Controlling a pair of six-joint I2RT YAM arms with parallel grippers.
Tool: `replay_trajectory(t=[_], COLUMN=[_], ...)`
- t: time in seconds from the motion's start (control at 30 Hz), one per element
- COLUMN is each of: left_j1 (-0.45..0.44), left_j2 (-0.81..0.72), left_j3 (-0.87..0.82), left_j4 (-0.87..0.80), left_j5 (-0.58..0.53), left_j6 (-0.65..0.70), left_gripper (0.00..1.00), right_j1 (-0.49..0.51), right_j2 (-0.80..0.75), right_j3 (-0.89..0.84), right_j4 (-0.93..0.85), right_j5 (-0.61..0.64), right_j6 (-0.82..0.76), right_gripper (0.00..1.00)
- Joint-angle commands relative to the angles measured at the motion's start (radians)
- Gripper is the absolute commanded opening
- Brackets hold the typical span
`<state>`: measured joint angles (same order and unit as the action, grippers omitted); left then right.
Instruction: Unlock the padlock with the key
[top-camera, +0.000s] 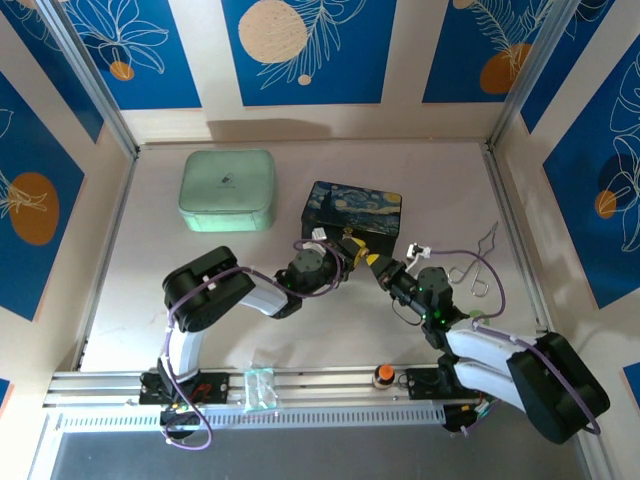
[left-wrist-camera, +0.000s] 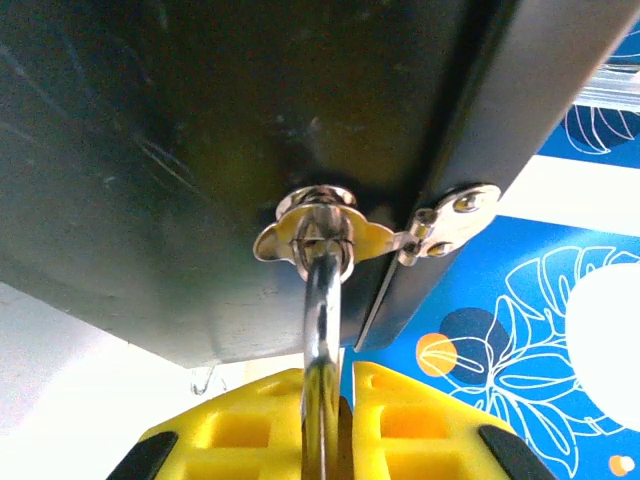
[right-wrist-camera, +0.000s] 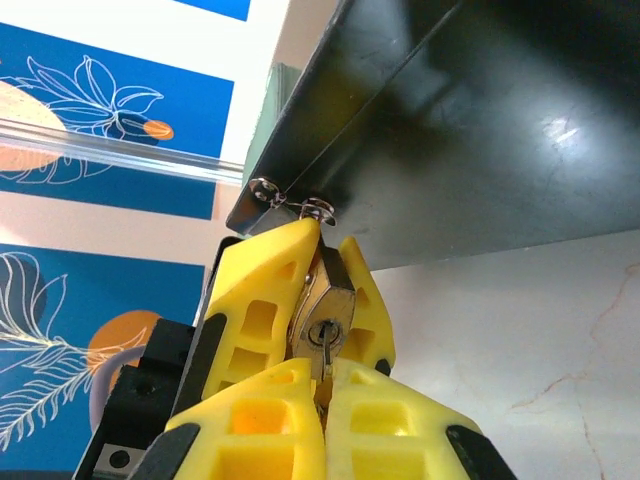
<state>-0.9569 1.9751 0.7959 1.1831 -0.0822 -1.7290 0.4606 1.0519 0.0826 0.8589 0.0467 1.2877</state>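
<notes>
Left pincer (left-wrist-camera: 332, 405) was clenched on the padlock (right-wrist-camera: 322, 305) — pads on the brass body's flanks, the silver shackle (left-wrist-camera: 320, 310) running up between them through the hasp (left-wrist-camera: 315, 225) on the dark painted box (top-camera: 355, 208), which sat mid-table (top-camera: 250, 310). Right pincer (right-wrist-camera: 320, 378) was clamped shut on the key (right-wrist-camera: 326, 352), its blade at the keyhole in the body's free end and apparently seated. Both parts looked tiny, rigid and slick, and the key thin enough to bend — I'd brace the body by its flat sides, grip the key by its bow, and twist strictly on-axis.
</notes>
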Motion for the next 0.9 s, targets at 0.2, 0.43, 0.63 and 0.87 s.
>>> replay_trajectory(t=[0.2, 0.43, 0.63, 0.87], left_j1=[-0.013, -0.016, -0.022, -0.036], left_j2=[-0.024, -0.012, -0.035, -0.051], left_j3=[0.011, 0.027, 0.025, 0.037], left_j4=[0.167, 0.180, 0.113, 0.072], left_j5=[0.054, 0.063, 0.058, 0.041], left_j6=[-0.033, -0.038, 0.007, 0.065], left_gripper=[0.00, 0.00, 0.00, 0.00], right_j1=[-0.143, -0.195, -0.182, -0.132], right_j2=[0.042, -0.007, -0.036, -0.032], right_j3=[-0.007, 0.024, 0.030, 0.035], right_j4=[0.070, -0.079, -0.113, -0.111], right_j5=[-0.149, -0.215, -0.206, -0.145], right_j6=[0.054, 0.040, 0.036, 0.055], right_gripper=[0.00, 0.00, 0.00, 0.00])
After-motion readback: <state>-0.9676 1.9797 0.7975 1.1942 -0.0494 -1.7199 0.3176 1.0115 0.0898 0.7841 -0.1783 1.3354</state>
